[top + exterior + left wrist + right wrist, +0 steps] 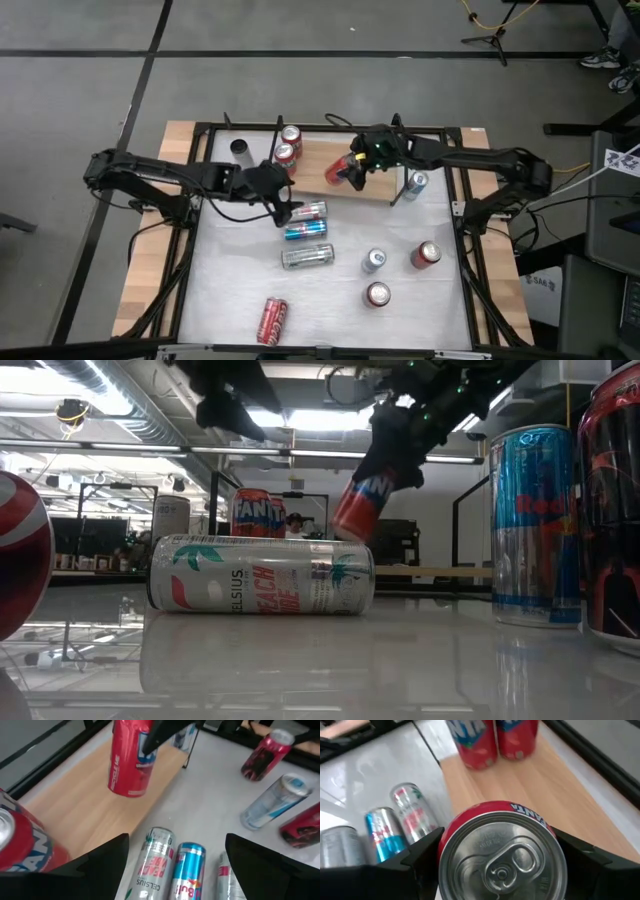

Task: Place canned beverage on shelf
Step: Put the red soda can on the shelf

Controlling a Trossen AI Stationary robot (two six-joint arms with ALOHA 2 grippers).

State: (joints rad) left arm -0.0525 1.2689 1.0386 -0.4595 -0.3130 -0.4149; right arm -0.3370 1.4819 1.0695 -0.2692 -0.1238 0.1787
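My right end effector [347,170] pinches a red Fanta can [341,173], tilted, above the shelf [375,175] at upper centre of the high frame. The shelf is a smooth pale wooden board; two red cans [288,145] stand at its left end. My left end effector [285,211] hangs spread over glossy cylinders lying on the white counter [230,290].
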